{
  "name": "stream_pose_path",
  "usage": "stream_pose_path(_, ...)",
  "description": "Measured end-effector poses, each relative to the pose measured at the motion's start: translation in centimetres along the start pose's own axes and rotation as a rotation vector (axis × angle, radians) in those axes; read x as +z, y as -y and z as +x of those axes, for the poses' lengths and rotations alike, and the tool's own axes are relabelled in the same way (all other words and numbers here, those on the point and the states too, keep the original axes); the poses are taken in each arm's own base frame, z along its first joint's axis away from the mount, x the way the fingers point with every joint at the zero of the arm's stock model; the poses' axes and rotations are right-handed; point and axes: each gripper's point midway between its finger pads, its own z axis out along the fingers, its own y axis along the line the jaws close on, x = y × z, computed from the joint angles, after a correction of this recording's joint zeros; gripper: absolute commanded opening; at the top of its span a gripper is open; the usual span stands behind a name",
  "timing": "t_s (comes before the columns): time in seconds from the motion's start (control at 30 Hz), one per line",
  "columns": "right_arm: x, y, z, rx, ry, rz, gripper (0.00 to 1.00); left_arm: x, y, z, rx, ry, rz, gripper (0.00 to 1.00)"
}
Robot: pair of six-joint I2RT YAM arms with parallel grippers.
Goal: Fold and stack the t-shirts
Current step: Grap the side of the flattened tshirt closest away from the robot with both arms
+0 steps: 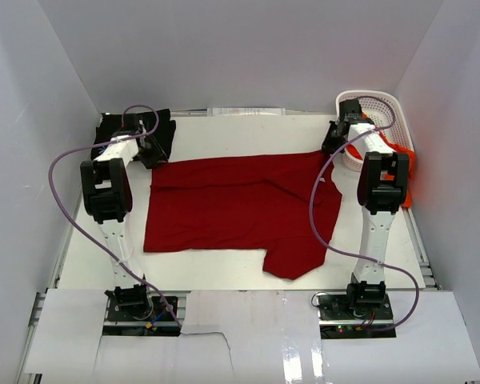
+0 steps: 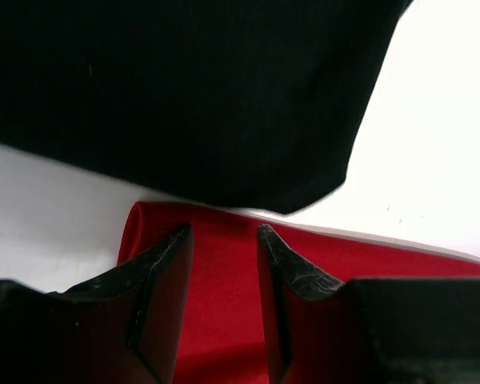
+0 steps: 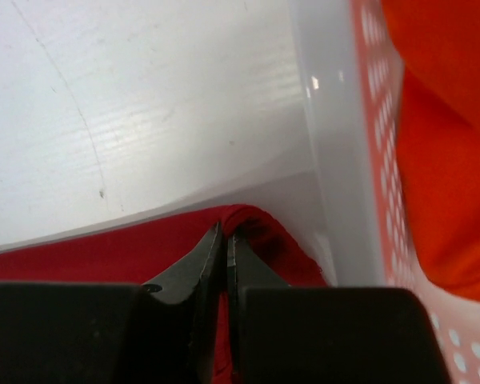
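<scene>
Black t-shirt point(image 1: 166, 132) half hidden behind left arm point(image 1: 106, 188); basket point(image 1: 376, 96) holds partly visible orange-red t-shirt point(image 1: 406, 172); left jaws spread above dark red t-shirt point(image 1: 232, 204), right jaws pinching it.

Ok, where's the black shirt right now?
In the top view, the black shirt lies at the table's far left corner, just beyond the dark red shirt's corner.

basket point(image 3: 330, 120) flanks right end effector point(image 3: 225, 233), table point(image 3: 144, 104) ahead bare
</scene>
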Motion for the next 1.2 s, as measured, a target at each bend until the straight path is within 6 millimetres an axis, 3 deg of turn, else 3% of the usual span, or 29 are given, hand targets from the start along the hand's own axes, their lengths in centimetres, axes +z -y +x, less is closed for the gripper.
stream_pose_path(0.13,0.8,-0.6,-1.1,0.000,0.015,-0.018,0.08,0.6,0.1,-1.3,-0.009,0.013,0.004,0.50)
stream_pose_path(0.23,1.0,-0.8,-1.6,0.005,0.013,-0.035,0.17,0.8,0.1,-1.8,-0.018,0.018,0.009,0.50)
stream_pose_path(0.27,1.1,-0.7,-1.8,0.008,0.015,-0.038,0.28,0.8,0.1,-1.8,-0.020,0.018,0.010,0.50)
stream_pose_path(0.37,1.0,-0.5,-1.9,0.016,0.014,-0.041,0.45,0.8,0.1,-1.9,-0.022,0.019,0.013,0.53)
stream_pose_path(0.5,0.2,-0.8,-2.3,0.010,0.028,-0.048,0.48,0.6,0.3,-2.0,-0.026,0.023,0.020,0.57)
stream_pose_path(0.67,-3.4,-0.2,-2.9,0.002,0.063,-0.033,0.52,-0.5,-0.5,-1.3,-0.036,0.014,-0.001,0.59)
stream_pose_path(0.8,-7.4,-1.4,-4.5,-0.034,0.119,-0.086,0.51,-2.8,-0.9,-0.3,-0.038,0.006,-0.022,0.60)
stream_pose_path(0.87,-8.9,-2.4,-4.3,-0.059,0.128,-0.124,0.51,-4.5,-0.5,-0.3,-0.031,0.024,-0.014,0.60)
stream_pose_path(0.93,-9.7,-3.7,-3.0,-0.095,0.109,-0.163,0.50,-6.2,0.6,-0.3,-0.012,0.048,0.000,0.61)
stream_pose_path(1.03,-9.4,-6.3,-0.1,-0.158,0.046,-0.230,0.49,-8.4,3.8,0.0,0.040,0.087,0.044,0.61)
stream_pose_path(1.2,-7.5,-9.7,4.5,-0.237,-0.075,-0.321,0.49,-8.8,11.1,3.2,0.161,0.061,0.149,0.61)
